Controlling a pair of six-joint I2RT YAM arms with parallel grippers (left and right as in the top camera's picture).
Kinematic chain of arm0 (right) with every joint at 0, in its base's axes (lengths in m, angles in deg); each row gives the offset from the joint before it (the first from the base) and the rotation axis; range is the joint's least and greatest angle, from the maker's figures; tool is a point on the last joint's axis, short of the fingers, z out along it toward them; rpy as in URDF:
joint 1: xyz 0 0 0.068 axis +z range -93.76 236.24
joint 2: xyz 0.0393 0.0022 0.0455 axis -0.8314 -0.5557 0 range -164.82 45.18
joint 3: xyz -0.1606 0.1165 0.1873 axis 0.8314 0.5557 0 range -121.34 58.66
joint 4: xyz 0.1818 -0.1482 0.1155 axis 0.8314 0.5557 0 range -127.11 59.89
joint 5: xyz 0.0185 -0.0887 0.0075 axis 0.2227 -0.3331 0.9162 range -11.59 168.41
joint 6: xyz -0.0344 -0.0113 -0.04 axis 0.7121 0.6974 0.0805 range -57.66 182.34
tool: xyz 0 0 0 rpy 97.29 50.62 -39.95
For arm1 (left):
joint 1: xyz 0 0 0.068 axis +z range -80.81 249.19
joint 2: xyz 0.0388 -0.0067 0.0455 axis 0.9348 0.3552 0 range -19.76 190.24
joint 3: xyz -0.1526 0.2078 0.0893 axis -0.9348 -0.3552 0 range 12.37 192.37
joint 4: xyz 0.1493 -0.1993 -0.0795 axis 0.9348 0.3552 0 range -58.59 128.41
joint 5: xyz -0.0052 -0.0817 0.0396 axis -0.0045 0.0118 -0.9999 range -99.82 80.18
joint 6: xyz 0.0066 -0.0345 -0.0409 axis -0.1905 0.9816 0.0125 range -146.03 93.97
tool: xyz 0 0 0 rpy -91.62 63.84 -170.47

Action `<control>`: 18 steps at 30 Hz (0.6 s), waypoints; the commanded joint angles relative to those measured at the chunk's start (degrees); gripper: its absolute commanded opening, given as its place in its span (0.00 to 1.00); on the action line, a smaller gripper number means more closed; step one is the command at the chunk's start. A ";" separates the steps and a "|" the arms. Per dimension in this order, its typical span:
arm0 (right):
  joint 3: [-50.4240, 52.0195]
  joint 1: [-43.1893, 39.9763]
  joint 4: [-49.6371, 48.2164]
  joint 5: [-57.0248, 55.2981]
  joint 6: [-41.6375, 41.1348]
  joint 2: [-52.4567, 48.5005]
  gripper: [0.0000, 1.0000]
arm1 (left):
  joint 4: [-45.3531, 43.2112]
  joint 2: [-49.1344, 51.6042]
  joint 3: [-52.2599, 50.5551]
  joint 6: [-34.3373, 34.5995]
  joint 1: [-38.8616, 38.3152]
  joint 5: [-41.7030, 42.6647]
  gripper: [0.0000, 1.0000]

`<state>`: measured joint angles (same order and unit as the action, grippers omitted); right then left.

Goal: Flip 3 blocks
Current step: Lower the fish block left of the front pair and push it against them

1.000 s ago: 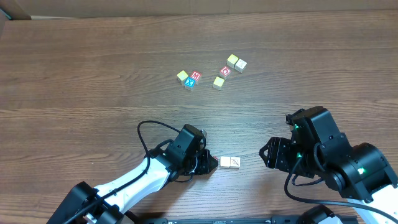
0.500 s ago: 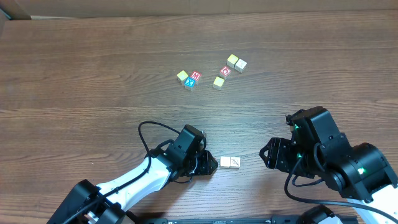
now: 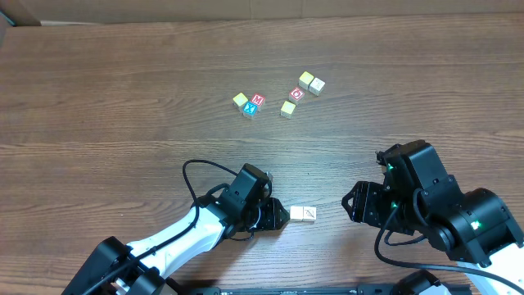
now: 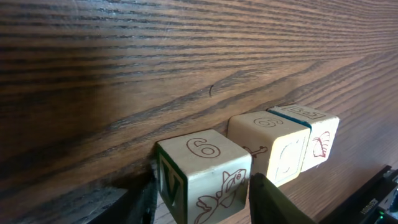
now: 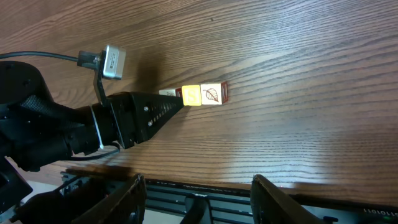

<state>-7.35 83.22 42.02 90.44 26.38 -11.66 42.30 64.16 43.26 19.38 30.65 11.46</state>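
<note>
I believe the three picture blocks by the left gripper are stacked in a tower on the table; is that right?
Not quite. The three picture blocks are not stacked in a tower: they sit side by side in a row on the table by the left gripper, as the left wrist view shows.

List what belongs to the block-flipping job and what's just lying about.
Job: near block, middle block and far block, in a row at the left gripper.
Lying about: red M block, blue X block, red O block, loose yellow blocks.
</note>
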 commanded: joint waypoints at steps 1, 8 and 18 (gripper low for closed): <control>-1.62 -0.33 -0.04 0.07 0.44 0.48 0.55 | 0.63 0.94 -0.52 0.44 -0.11 -2.25 0.38; -1.62 -0.33 0.11 0.04 0.46 0.48 0.55 | -0.07 0.92 -0.52 0.26 -0.11 -2.40 0.33; -1.62 -0.33 0.11 0.04 0.44 0.48 0.56 | -0.44 0.92 -0.52 -0.20 -0.11 -2.36 0.45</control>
<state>-7.35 83.22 42.22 90.44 26.40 -11.66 41.65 64.16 43.26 19.47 30.65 11.06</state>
